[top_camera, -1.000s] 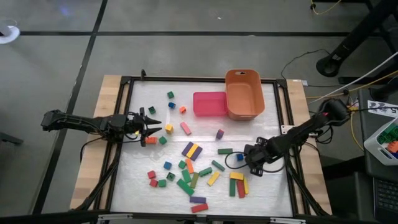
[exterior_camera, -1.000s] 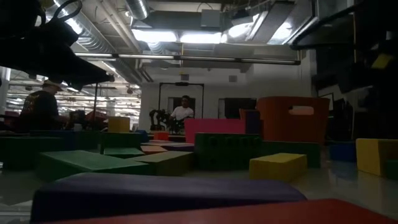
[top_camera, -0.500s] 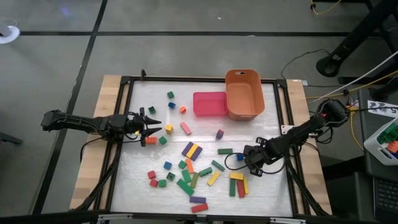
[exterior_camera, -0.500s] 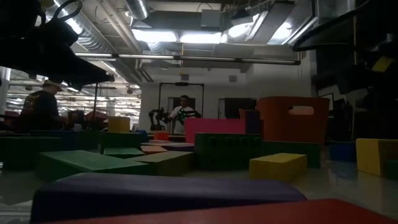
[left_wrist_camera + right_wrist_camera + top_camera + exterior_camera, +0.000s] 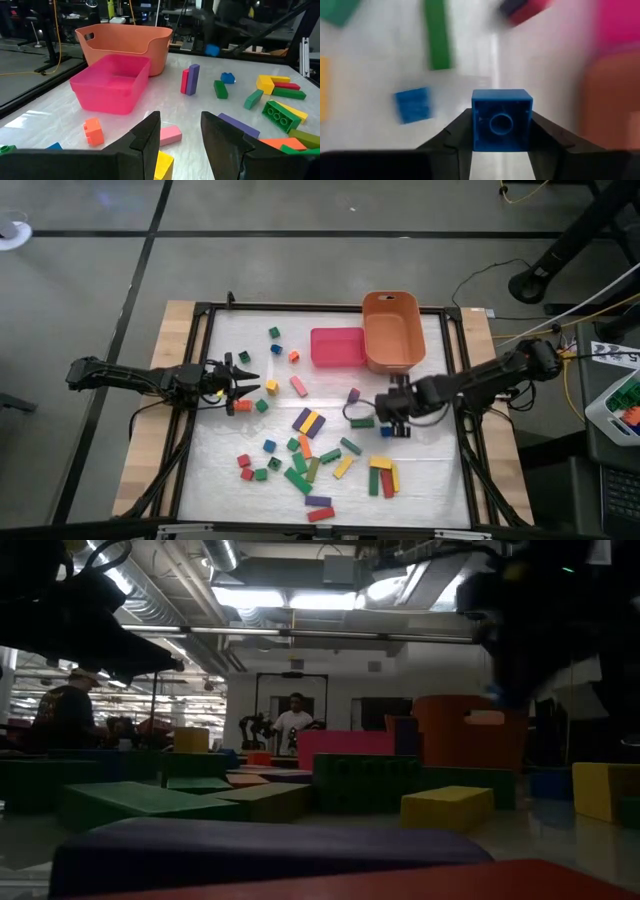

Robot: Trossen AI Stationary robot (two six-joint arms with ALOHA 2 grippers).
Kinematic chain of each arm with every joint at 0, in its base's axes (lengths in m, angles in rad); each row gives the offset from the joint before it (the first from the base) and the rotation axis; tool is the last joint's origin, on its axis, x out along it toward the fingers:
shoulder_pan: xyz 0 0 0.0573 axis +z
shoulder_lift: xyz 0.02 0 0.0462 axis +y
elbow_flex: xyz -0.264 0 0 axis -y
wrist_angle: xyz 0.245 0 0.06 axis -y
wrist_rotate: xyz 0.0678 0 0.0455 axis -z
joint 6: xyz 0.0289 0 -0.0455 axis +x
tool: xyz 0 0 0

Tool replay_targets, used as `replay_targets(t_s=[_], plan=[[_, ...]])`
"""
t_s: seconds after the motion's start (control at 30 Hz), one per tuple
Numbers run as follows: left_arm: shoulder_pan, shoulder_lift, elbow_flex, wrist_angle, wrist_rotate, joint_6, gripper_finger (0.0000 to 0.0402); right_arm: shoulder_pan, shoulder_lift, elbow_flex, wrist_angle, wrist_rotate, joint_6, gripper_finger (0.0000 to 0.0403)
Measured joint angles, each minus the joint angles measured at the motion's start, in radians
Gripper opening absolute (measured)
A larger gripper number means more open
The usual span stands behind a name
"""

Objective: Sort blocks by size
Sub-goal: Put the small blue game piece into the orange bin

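Observation:
Many small coloured blocks lie scattered flat on the white table: bars and cubes near the front (image 5: pixel 312 462), small cubes toward the far left (image 5: pixel 274 333). My right gripper (image 5: pixel 388 412) hangs above the table near the middle right, shut on a small blue cube (image 5: pixel 501 120); the cube also shows in the left wrist view (image 5: pixel 212 50). Another blue cube (image 5: pixel 386 431) lies on the table below it, next to a green bar (image 5: pixel 362 423). My left gripper (image 5: pixel 246 378) is open and empty at the left, low over the table, its fingers (image 5: pixel 150 135) pointing toward the table's right. My right gripper pinches the blue cube by two opposite side faces (image 5: pixel 475 125) between its two fingers. The fingers come from above, pointing down at the table. The cube is lifted clear of the table, and its face with a round ring is turned toward the wrist camera.
A pink square tray (image 5: pixel 337 347) and an orange oval tub (image 5: pixel 392 330) stand side by side at the far edge. A pink-and-purple pair of blocks (image 5: pixel 353 395) stands between them and my right gripper. People show in the room beyond the table (image 5: pixel 293 720).
My right gripper has risen and swung from the table's near right toward the middle and the far edge, closer to the tray and tub. My left gripper has kept still.

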Motion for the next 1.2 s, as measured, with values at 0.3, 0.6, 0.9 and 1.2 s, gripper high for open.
replay_targets(t_s=[0.3,0.6,0.9,1.2], plan=[[0.0,0.0,0.0,0.0,0.0,-0.019,0.0131,-0.193,0.0,0.203,-0.189,0.277,-0.334,0.015],[0.0,0.0,0.0,0.037,0.0,-0.122,0.0131,-0.419,0.003,0.221,-0.132,0.325,-0.642,0.0153],[0.0,0.0,0.0,0.155,0.0,0.01,0.0131,-0.554,0.003,0.221,-0.113,0.264,-0.65,0.0154],[0.0,0.0,0.0,0.235,0.0,0.104,0.0131,-0.595,0.003,0.221,-0.105,0.135,-0.668,0.0165]])
